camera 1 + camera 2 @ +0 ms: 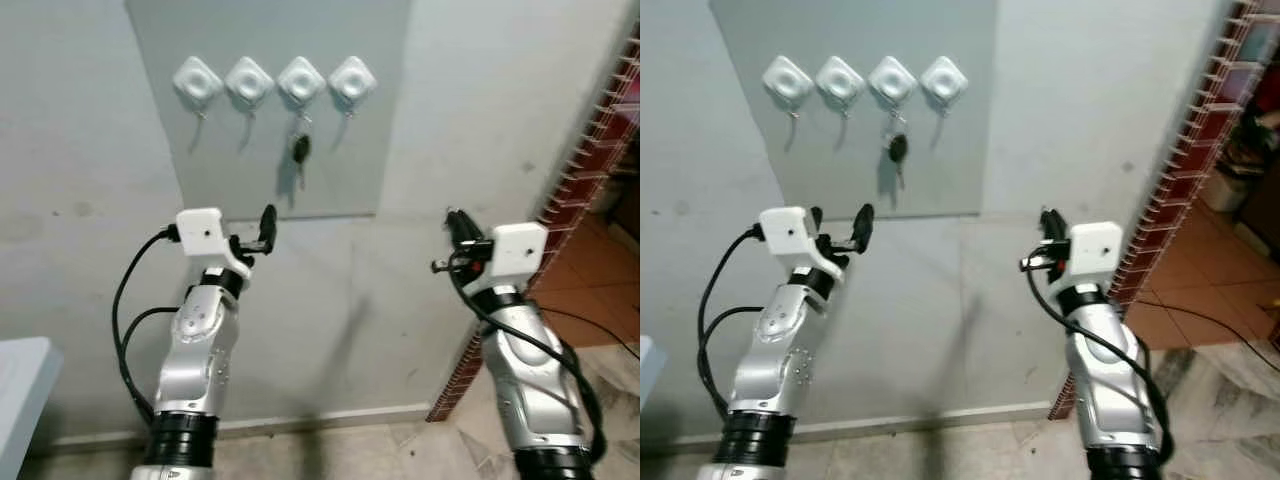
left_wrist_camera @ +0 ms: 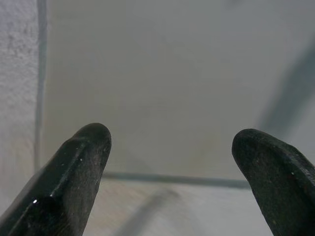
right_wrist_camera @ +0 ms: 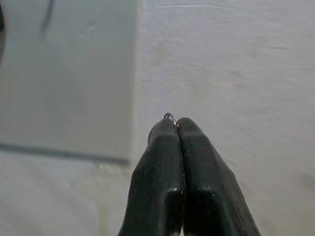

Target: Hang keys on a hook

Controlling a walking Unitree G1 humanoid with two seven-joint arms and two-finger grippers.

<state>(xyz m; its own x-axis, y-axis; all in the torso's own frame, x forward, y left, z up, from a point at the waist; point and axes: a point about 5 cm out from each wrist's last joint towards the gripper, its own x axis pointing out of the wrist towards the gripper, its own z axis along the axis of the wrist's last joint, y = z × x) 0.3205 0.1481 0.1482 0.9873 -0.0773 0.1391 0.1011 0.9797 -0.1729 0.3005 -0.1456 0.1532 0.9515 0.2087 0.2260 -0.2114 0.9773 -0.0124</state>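
Four white diamond-shaped hooks sit in a row on a grey wall panel point(image 1: 220, 170); the leftmost hook point(image 1: 197, 80) and rightmost hook point(image 1: 353, 80) are bare. A dark key point(image 1: 300, 150) hangs from the third hook point(image 1: 301, 80). My left gripper point(image 1: 268, 224) is open and holds nothing, level with the panel's lower edge and below the key; its fingers point(image 2: 83, 157) stand wide apart. My right gripper point(image 1: 455, 222) is off to the right against the bare wall, shut, with a thin metal key ring point(image 3: 169, 117) peeking out at its tips.
A red-brown tiled wall edge point(image 1: 590, 150) juts out on the right, with an orange tiled floor point(image 1: 600, 290) beyond it. A pale surface corner point(image 1: 20, 390) shows at lower left. Black cables point(image 1: 125, 320) loop beside my left arm.
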